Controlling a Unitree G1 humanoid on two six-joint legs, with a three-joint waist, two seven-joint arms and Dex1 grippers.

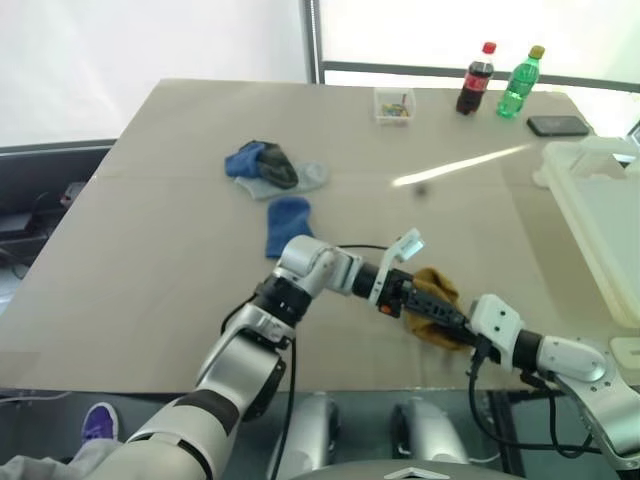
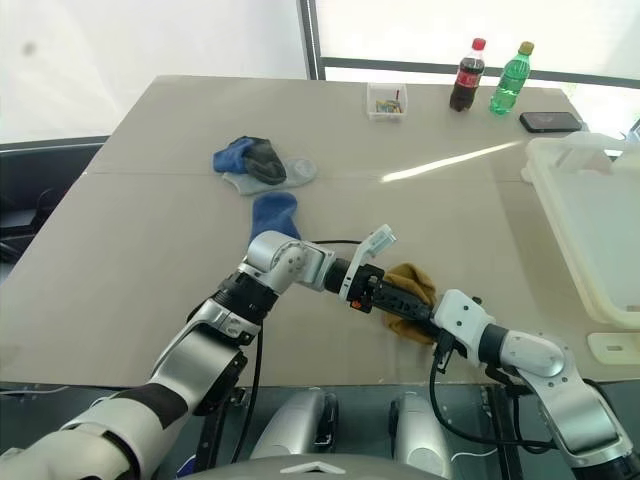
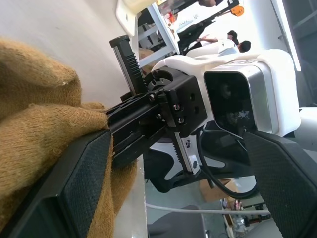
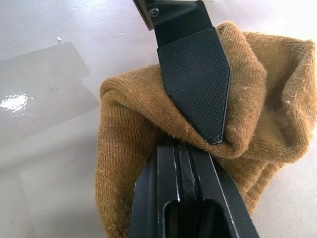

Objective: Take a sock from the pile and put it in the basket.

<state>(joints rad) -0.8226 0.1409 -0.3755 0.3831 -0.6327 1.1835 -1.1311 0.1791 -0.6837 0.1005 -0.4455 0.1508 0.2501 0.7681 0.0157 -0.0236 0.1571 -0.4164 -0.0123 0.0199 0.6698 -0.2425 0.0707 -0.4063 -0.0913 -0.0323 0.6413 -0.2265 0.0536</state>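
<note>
Pressed together, the jaws of the right gripper (image 1: 432, 303) pinch a mustard-yellow sock (image 1: 437, 312) just above the table (image 1: 150, 250). Beside it, the left gripper (image 1: 408, 275) is spread wide around the sock. One sock is picked; the white basket (image 1: 600, 215) is not yet reached. More socks are left in the pile (image 1: 270, 168).

A wide beige bench (image 1: 150, 250) carried the scene. Along its far edge a small clear box (image 1: 394, 105) of coloured bits stood, and near it a dark cola bottle (image 1: 475, 80) with a red cap stood upright just beside a green bottle (image 1: 520, 84) with a yellow cap. A black phone (image 1: 558, 126) lay flat close to the green bottle. A streak of sunlight (image 1: 460, 165) crossed the bench top. Bright windows (image 1: 150, 40) lay beyond the far edge.
</note>
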